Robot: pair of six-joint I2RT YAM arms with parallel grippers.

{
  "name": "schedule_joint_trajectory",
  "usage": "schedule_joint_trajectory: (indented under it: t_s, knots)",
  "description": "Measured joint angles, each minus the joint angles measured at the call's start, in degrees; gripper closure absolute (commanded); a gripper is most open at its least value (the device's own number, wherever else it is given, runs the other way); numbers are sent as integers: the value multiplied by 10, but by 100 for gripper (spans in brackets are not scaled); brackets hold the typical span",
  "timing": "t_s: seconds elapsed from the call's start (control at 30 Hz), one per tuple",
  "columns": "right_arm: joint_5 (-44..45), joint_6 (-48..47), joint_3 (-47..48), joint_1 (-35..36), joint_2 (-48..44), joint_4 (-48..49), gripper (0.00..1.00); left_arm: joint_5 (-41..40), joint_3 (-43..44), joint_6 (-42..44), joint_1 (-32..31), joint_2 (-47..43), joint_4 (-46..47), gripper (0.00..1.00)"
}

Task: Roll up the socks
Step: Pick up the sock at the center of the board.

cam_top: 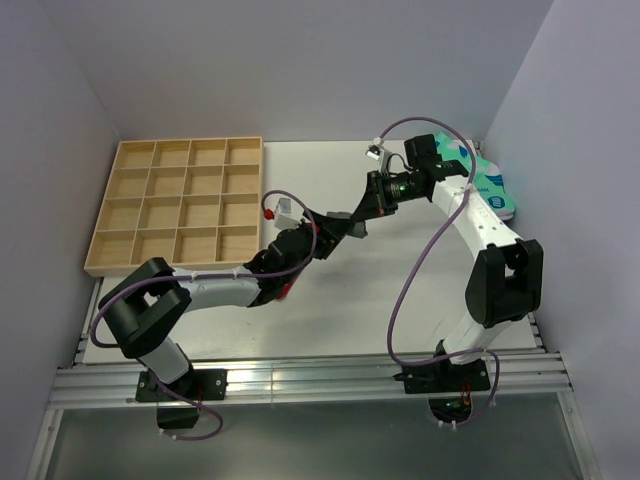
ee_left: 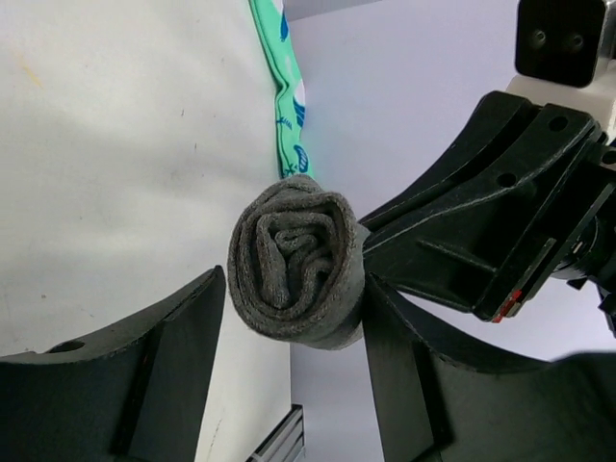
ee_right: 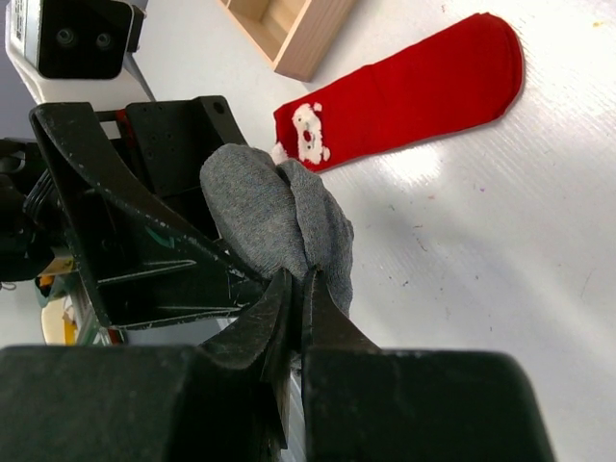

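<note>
Grey sock (ee_left: pixel 296 260) is rolled tight and sits between the fingers of the left gripper (ee_left: pixel 294 285), which stand apart around it (can't tell if they press). Right gripper (ee_right: pixel 296 279) is closed, tips pinching the roll's outer fold. Red sock (ee_right: pixel 404 91) lies flat and unrolled on the table (ee_right: pixel 500 289), beyond the right gripper's tips.

From the top cam we look down from high behind the near edge, taking in the whole table (cam_top: pixel 350 320). Both wrist cams sit v. close & face each other, sharing the rolled grey sock (ee_left: pixel 298 260) btw them.
</note>
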Motion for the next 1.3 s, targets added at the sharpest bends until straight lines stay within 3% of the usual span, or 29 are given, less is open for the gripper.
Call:
schedule_joint_trajectory:
  t_s: [0.27,0.77,0.9,0.93,1.1,1.3]
  knots:
    - [-4,0,-4,0,-14,-2,100,-9,-1,-6,4,0,30,44]
    - [6,-6,-23,-1,-17,-3,99,10,-2,-9,12,14,46,100]
    - [14,-8,-24,-1,-22,-4,80,19,-2,-9,15,14,47,100]
    - [17,-9,-24,-1,-26,-4,66,22,-2,-9,16,14,48,100]
    - [47,-9,-24,0,-56,2,43,23,-2,-3,21,14,37,100]
    - [86,-9,-24,-6,-88,16,39,28,-18,14,51,-19,5,100]
